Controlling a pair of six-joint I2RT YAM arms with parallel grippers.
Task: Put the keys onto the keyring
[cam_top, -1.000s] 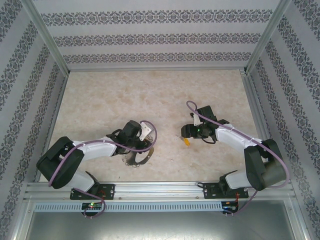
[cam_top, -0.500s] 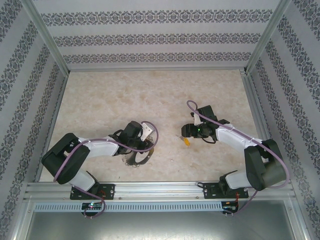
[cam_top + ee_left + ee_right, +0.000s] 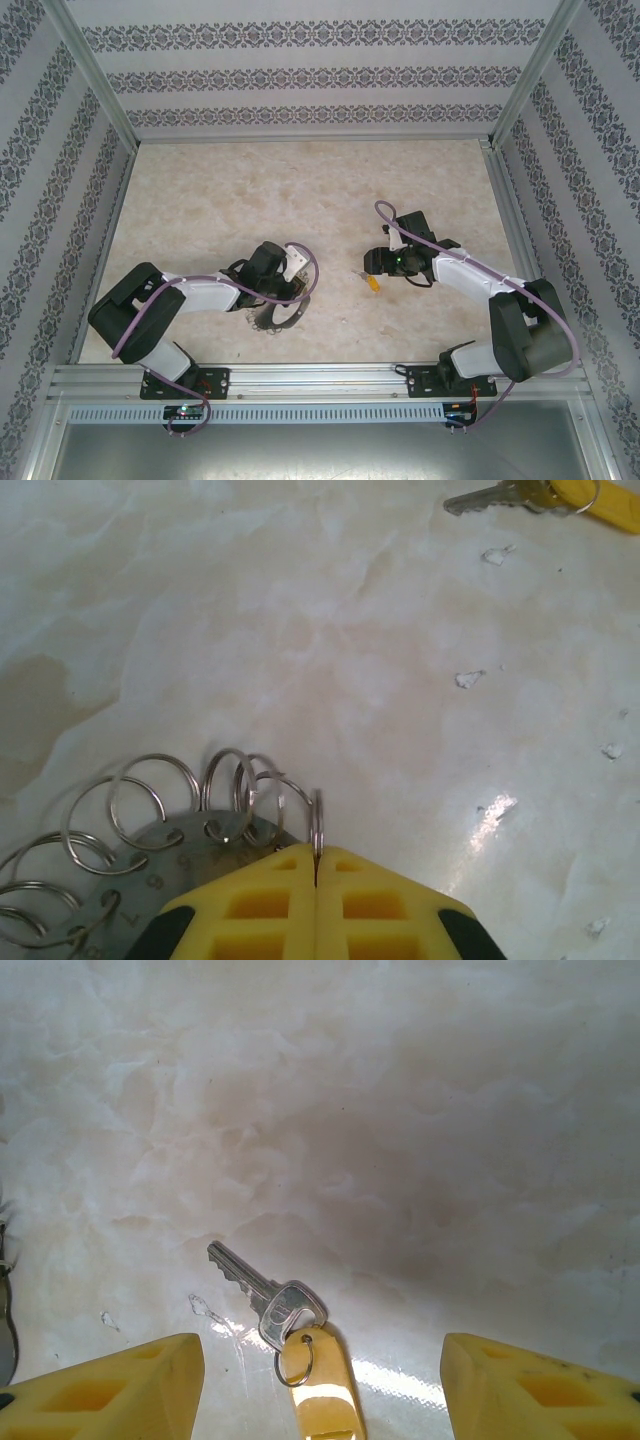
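Toward the near edge of the marbled worktop [image 3: 250, 190], left of its middle, the left gripper [image 3: 316, 868] is pinched tight on one wire loop of the keyring [image 3: 150, 872]. The keyring is a grey numbered disc fringed with such loops, and it lies flat. Right of the middle, the right gripper [image 3: 320, 1350] stands wide, with a finger on either side of the yellow-tagged key [image 3: 285, 1302] and touching neither. The key lies flat on the worktop, well apart from the keyring.
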